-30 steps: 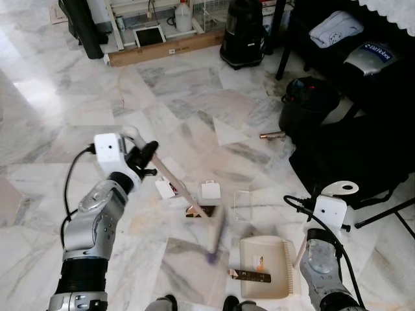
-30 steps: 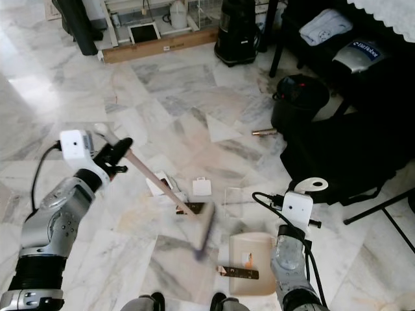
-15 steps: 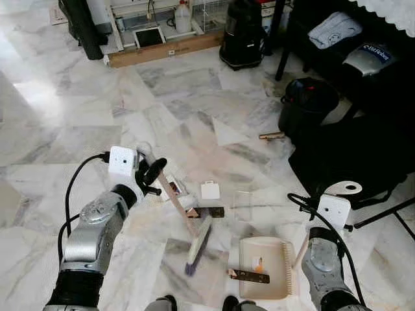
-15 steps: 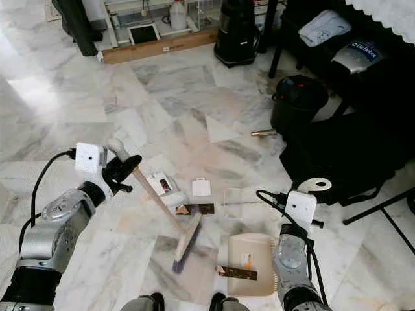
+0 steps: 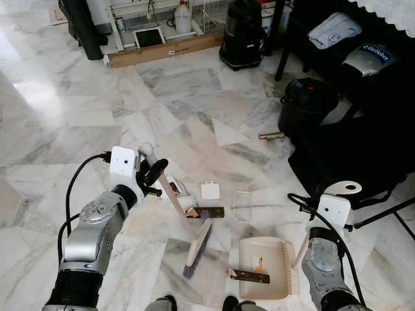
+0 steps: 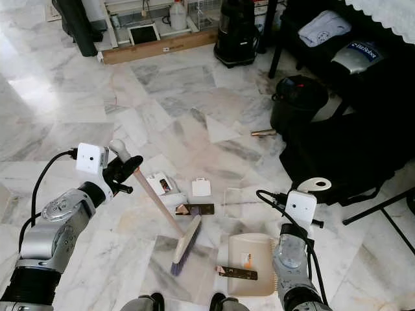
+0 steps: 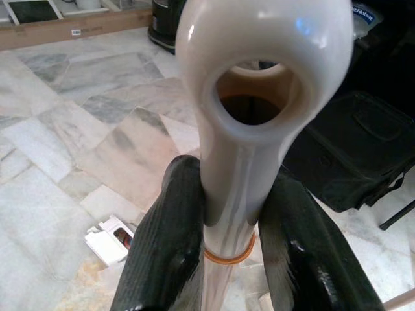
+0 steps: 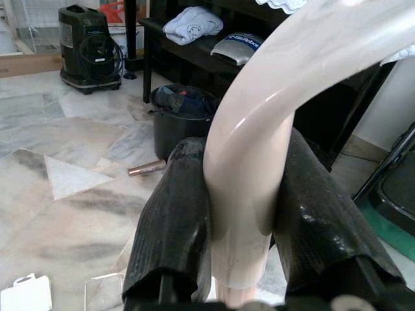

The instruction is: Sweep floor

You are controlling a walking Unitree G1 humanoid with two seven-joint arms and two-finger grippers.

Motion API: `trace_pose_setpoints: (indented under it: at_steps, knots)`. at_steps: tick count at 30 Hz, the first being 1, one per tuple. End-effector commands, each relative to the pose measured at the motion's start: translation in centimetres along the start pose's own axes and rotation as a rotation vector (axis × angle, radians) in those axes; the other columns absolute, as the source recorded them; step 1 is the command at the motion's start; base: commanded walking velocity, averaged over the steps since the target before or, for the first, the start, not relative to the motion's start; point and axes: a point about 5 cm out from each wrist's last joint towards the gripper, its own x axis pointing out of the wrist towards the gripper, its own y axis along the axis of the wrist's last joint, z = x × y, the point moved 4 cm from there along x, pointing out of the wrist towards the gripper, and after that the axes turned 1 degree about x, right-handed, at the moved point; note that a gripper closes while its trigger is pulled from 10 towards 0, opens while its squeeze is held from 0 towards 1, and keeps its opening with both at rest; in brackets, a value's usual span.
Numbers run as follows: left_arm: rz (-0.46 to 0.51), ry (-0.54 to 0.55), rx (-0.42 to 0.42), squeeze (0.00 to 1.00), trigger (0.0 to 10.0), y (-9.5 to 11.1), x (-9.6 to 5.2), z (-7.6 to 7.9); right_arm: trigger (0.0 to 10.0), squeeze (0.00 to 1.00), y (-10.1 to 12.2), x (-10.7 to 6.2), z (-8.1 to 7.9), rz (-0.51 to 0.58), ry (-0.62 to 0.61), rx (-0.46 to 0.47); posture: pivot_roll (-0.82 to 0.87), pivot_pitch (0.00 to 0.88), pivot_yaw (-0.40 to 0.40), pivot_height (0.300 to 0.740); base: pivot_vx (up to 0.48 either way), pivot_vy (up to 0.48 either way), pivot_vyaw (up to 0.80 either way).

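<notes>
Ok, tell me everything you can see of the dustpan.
The dustpan is cream, plastic by the look, lying flat on the marble floor at the robot's front right. A toothed comb edges its right side. Its pale handle rises to the right gripper, whose jaws are closed on it. A dark flat strip lies across its near end and a small orange scrap sits inside. The brush head rests just to its left, apart.

Glossy veined marble floor [image 5: 194, 97] catches the light. The broom [image 5: 196, 241] shows a wooden-looking shaft and a glossy cream plastic handle end [image 7: 259, 97], purple bristles below. The dustpan [image 5: 266, 265] is matt beige plastic. Black fingers [image 8: 175, 220] look finely ribbed, faintly shiny. Silver arms [image 5: 97, 227] gleam.
</notes>
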Motion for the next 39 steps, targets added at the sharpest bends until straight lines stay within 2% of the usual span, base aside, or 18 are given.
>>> trace_pose_setpoints:
  at_steps: [1, 2, 3, 4, 5, 6, 7, 8, 10, 13, 14, 23, 32, 34, 39]
  knots:
    - [-0.003, -0.007, 0.019, 0.0, 10.0, 0.1, -0.3, 0.0, 10.0, 0.0, -1.8, -1.0, -0.1, -0.083, 0.017, -0.02, 0.29, 0.184, -0.018, 0.74, 0.0, 0.0, 0.0]
    - [-0.021, -0.02, 0.039, 0.0, 10.0, -0.1, -0.6, -0.2, 10.0, 0.0, -1.9, -1.0, -0.1, -0.084, 0.017, -0.02, 0.29, 0.186, -0.018, 0.74, 0.0, 0.0, 0.0]
    - [-0.045, -0.044, 0.041, 0.0, 10.0, -0.9, -1.6, -0.4, 10.0, 0.0, -1.8, -1.0, -0.2, -0.086, 0.017, -0.019, 0.3, 0.183, -0.017, 0.74, 0.0, 0.0, 0.0]
    - [-0.032, 0.003, 0.046, 0.0, 10.0, -1.5, -2.5, -1.4, 10.0, 0.0, -1.8, -1.0, -0.3, -0.086, 0.016, -0.016, 0.3, 0.179, -0.015, 0.74, 0.0, 0.0, 0.0]
    - [0.005, 0.058, 0.041, 0.0, 10.0, -1.4, -2.6, -1.9, 10.0, 0.0, -1.7, -1.0, -0.3, -0.085, 0.016, -0.014, 0.29, 0.177, -0.016, 0.74, 0.0, 0.0, 0.0]
    - [0.005, 0.058, 0.041, 0.0, 10.0, -1.4, -2.6, -1.9, 10.0, 0.0, -1.7, -1.0, -0.3, -0.085, 0.016, -0.014, 0.29, 0.177, -0.016, 0.74, 0.0, 0.0, 0.0]
    - [0.051, 0.133, 0.047, 0.0, 10.0, -0.9, -2.5, -2.5, 10.0, 0.0, -1.6, -0.9, -0.3, -0.076, 0.011, -0.004, 0.29, 0.172, -0.017, 0.74, 0.0, 0.0, 0.0]
    - [0.066, 0.161, 0.046, 0.0, 10.0, -0.8, -2.4, -2.7, 10.0, 0.0, -1.5, -0.8, -0.2, -0.071, 0.009, 0.001, 0.29, 0.171, -0.017, 0.74, 0.0, 0.0, 0.0]
    - [0.097, 0.203, 0.058, 0.0, 10.0, -0.5, -2.3, -2.9, 10.0, 0.0, -1.1, -0.5, 0.0, -0.063, -0.014, 0.065, 0.29, 0.163, -0.016, 0.74, 0.0, 0.0, 0.0]
    - [0.106, 0.207, 0.055, 0.0, 10.0, -0.5, -2.3, -2.9, 10.0, 0.0, -1.0, -0.4, 0.3, -0.065, -0.034, 0.101, 0.29, 0.163, -0.016, 0.74, 0.0, 0.0, 0.0]
    - [0.11, 0.196, 0.058, 0.0, 10.0, -0.6, -2.1, -2.6, 10.0, 0.0, -0.7, -0.1, 0.6, -0.058, -0.053, 0.14, 0.28, 0.153, -0.016, 0.74, 0.0, 0.0, 0.0]
    - [0.145, 0.216, 0.063, 0.0, 10.0, -0.2, -1.7, -2.5, 10.0, 0.0, 0.1, 0.7, 1.3, -0.032, -0.094, 0.237, 0.27, 0.131, -0.032, 0.74, 0.0, 0.0, 0.0]
    - [0.175, 0.234, 0.049, 0.0, 10.0, 0.0, -0.9, -2.5, 10.0, 0.0, 1.3, 1.8, 3.2, 0.012, -0.17, 0.407, 0.25, 0.101, -0.05, 0.74, 0.0, 0.0, 0.0]
    - [0.189, 0.246, 0.028, 0.0, 10.0, 0.2, -0.7, -2.6, 10.0, 0.0, 1.7, 2.2, 3.7, 0.023, -0.196, 0.5, 0.25, 0.094, -0.054, 0.74, 0.0, 0.0, 0.0]
    - [0.195, 0.253, 0.028, 0.0, 10.0, 0.3, -0.4, -2.7, 10.0, 0.0, 2.4, 2.7, 3.4, 0.042, -0.166, 0.563, 0.24, 0.087, -0.059, 0.74, 0.0, 0.0, 0.0]
